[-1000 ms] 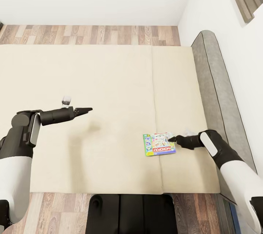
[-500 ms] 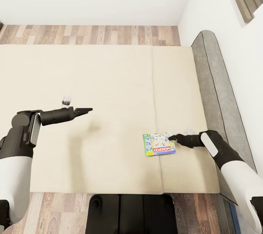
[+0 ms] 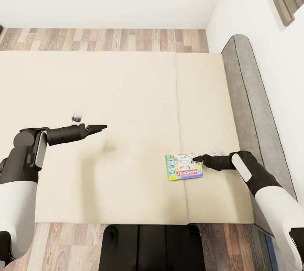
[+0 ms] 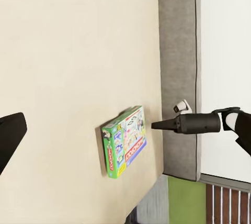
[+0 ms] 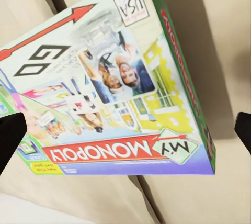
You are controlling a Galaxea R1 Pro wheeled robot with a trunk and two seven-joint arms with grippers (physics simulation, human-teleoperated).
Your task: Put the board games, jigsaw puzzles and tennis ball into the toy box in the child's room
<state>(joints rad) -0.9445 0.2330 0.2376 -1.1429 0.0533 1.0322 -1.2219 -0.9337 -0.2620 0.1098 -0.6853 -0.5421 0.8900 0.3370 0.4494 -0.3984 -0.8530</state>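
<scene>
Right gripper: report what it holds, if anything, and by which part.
Nothing is held. The right gripper is open at the edge of the Monopoly board game, which lies flat on the bed; its fingertips are spread wide in the right wrist view.

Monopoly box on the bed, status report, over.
Right gripper open at board game, not gripping. Game flat on bed. Left gripper idle. Nothing obstructing.
</scene>
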